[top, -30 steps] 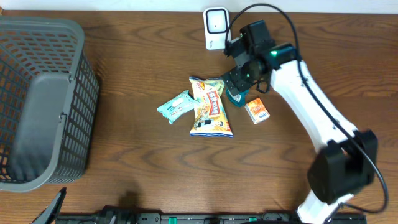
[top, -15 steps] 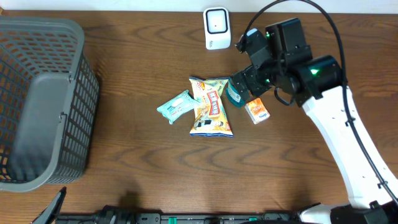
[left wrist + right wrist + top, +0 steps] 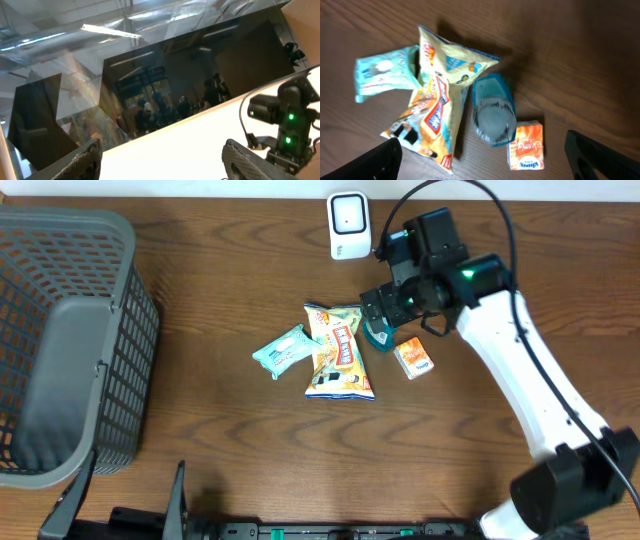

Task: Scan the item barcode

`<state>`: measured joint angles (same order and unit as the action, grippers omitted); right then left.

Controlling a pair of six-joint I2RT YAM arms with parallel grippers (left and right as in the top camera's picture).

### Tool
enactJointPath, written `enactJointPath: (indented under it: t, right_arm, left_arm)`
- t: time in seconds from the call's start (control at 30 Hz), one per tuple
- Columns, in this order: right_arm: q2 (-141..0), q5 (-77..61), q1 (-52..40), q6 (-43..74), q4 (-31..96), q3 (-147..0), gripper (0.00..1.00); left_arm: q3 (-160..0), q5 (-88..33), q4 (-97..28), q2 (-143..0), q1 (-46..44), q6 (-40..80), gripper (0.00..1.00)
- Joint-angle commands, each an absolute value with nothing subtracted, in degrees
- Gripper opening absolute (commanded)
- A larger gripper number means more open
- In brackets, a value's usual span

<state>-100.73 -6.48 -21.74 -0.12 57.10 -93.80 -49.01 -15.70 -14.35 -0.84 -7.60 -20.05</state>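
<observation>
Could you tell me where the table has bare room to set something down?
Bare wood lies between the basket and the mint packet, and from the snack bag to the near edge. Crowded: blue tub and orange carton by the right gripper.

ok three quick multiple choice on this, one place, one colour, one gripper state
1. Where is the white scanner? A) at the far edge, beyond the snack bag B) inside the basket C) under the wipes
2. What colour is the small carton? A) green B) orange C) black
3. The right gripper is: A) shut on the carton B) shut on the snack bag C) open, holding nothing
Answers: 1 A, overhead shows it past the snack bag; 2 B, orange in both views; 3 C, fingers spread wide above the items.
</observation>
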Motion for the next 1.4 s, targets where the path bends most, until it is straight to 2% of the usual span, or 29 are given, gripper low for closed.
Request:
enactJointPath:
  t: [0.0,0.43,0.57,0.7,0.8,0.87,1.0,1.17,1.27,1.37]
  right_arm:
    - [-102.8,-3.5,-22.6,1.8,56.9,-94.6,0.99]
    - [-112.4,4.0,-24.5,5.5,52.5,-94.6,0.99]
    - [-114.0,4.0,-24.5,5.7,52.7,-94.6,0.88]
    - [-114.4,4.0,-24.5,5.7,52.8,-94.6,0.71]
    - [-114.4,4.0,-24.5,5.7,52.8,-94.6,0.63]
    - [-114.4,4.0,-24.5,5.7,52.8,-94.5,0.51]
    - [-114.5,4.0,-24.5,5.7,52.7,-94.3,0.41]
    - [-114.5,3.9,-24.5,5.7,53.1,-94.3,0.18]
    - [-114.4,3.7,-24.5,5.7,53.8,-94.3,0.19]
    - [-114.1,-0.3,-24.3,5.0,55.0,-94.7,0.16]
  left_arm:
    - [-49.2,-14.5,-13.8,-0.1,-7.3,-21.4,0.77]
    - [-49.2,-14.5,-13.8,-0.1,-7.3,-21.4,0.77]
    - [-49.2,-14.5,-13.8,-0.1,-7.3,-21.4,0.77]
    - [-49.2,-14.5,-13.8,-0.1,-7.3,-21.4,0.77]
    - [-49.2,-14.5,-13.8,-0.1,-7.3,-21.4,0.77]
    - [-49.2,-14.5,-13.8,-0.1,-7.3,-21.4,0.77]
    - [-49.2,-14.5,-13.8,-0.1,-7.3,-21.4,0.77]
    - [-49.2,-14.5,-13.8,-0.1,-7.3,-21.4,0.77]
    - [-49.2,-14.5,-13.8,-0.1,-7.3,-21.4,0.77]
    - [-49.2,-14.5,-13.8,-0.1,-7.3,-21.4,0.77]
